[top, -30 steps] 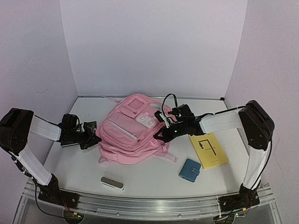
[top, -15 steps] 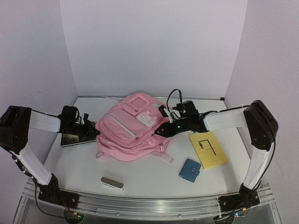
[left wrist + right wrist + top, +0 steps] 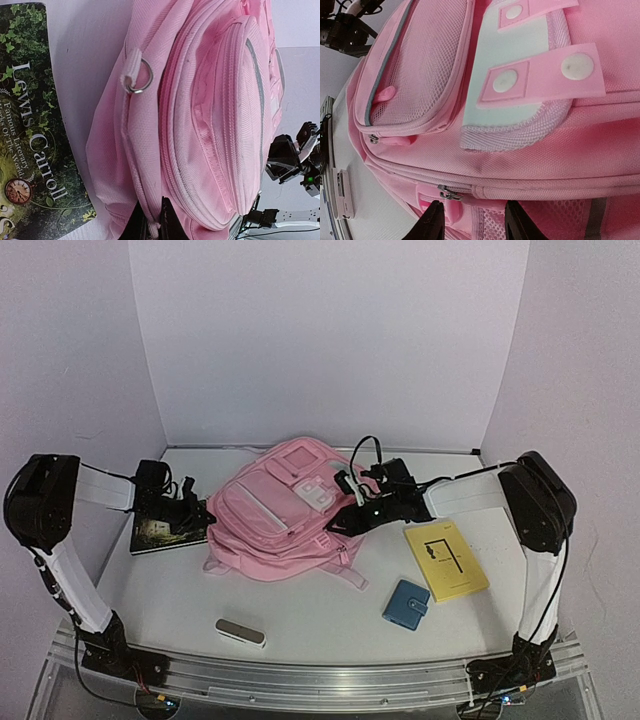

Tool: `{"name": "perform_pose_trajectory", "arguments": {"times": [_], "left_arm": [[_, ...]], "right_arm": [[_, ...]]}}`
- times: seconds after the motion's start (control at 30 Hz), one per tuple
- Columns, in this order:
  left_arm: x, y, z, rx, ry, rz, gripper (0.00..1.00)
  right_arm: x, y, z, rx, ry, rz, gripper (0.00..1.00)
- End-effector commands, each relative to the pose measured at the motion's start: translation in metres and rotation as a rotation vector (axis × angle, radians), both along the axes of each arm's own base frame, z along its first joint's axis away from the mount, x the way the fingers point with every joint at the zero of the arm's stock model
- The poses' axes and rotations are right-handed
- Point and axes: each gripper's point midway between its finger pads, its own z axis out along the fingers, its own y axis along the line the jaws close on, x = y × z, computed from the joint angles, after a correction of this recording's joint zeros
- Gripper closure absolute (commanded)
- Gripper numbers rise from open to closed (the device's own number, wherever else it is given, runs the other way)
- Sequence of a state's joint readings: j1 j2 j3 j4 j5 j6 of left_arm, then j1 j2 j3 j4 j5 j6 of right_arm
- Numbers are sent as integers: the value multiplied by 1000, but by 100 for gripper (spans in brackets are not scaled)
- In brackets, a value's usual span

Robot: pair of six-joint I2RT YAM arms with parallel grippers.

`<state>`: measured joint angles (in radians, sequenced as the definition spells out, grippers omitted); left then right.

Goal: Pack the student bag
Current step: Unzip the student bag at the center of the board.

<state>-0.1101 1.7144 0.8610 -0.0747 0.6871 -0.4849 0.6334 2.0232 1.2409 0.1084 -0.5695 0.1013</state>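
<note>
Fabric soft, pink, woven: student bag [image 3: 285,525], rounded, at table [image 3: 330,615] centre. Your left gripper [image 3: 152,215] pinches its seam; your right gripper [image 3: 475,205] parted beside metal zip pull [image 3: 449,193].

Bright, even overhead light, faint violet cast, soft shadow beside the student bag [image 3: 280,530], wrist views sharp

Book [image 3: 30,150] left of the bag [image 3: 285,525]: cover cropped in the left wrist view. Grey bar [image 3: 240,631] near the bag: too small to identify.
</note>
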Motion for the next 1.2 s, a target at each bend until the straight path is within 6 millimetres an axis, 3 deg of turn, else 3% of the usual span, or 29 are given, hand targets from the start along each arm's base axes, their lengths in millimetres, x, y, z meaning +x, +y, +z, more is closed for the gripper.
{"name": "perform_pose_trajectory", "arguments": {"times": [0.0, 0.3, 0.43, 0.6, 0.9, 1.17], "left_arm": [[17, -12, 30, -50, -120, -68, 100], [16, -12, 36, -48, -124, -74, 100], [15, -11, 37, -46, -122, -73, 100], [16, -11, 37, -44, -119, -71, 100], [20, -12, 32, -51, -105, -63, 100], [20, -12, 31, -52, -100, -59, 100]], "right_arm": [[17, 8, 9, 10, -64, 8, 56], [25, 1, -10, -57, -79, -11, 49], [21, 5, -8, -34, -62, 14, 51], [6, 11, -1, 6, -26, 62, 60], [-7, 4, -20, -76, -31, 36, 66], [-9, 11, -17, -85, -52, 36, 87]]}}
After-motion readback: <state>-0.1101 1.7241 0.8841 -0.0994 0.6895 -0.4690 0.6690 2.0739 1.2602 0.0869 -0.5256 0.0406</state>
